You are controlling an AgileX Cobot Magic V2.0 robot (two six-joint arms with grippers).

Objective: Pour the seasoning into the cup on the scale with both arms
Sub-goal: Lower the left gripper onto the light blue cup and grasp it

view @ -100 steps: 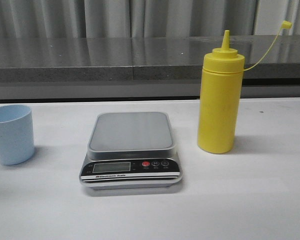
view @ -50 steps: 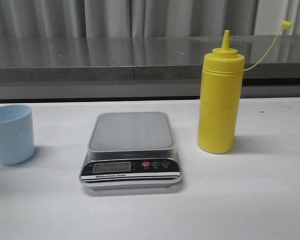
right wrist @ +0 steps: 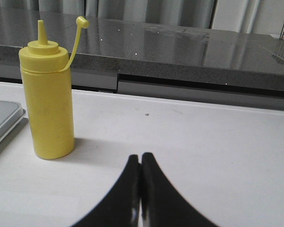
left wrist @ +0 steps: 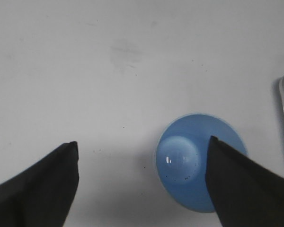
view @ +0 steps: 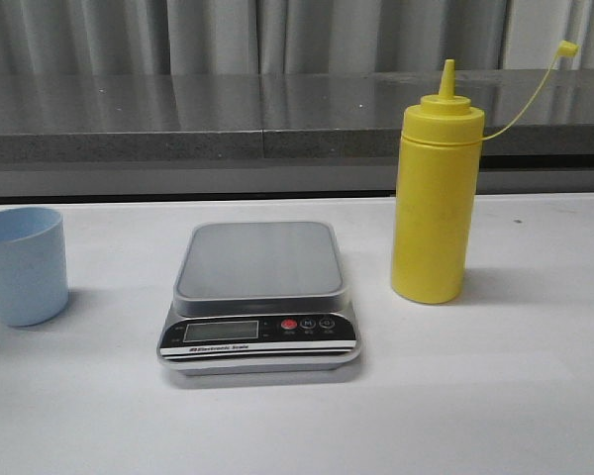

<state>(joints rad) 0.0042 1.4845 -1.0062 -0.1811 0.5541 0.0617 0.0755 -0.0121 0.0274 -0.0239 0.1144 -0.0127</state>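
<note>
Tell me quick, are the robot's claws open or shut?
Left claw: open, empty, hanging above the blue cup.
Right claw: shut, holding nothing; the yellow bottle stands apart.

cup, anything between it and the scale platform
Nothing visible. The cup stands left of the scale, with only bare table between them, and the platform is empty. The bottle stands on the scale's far side, out of the path.

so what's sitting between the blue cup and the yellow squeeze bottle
The digital kitchen scale sits between the blue cup and the yellow squeeze bottle; its platform is bare, as the front view shows.
</note>
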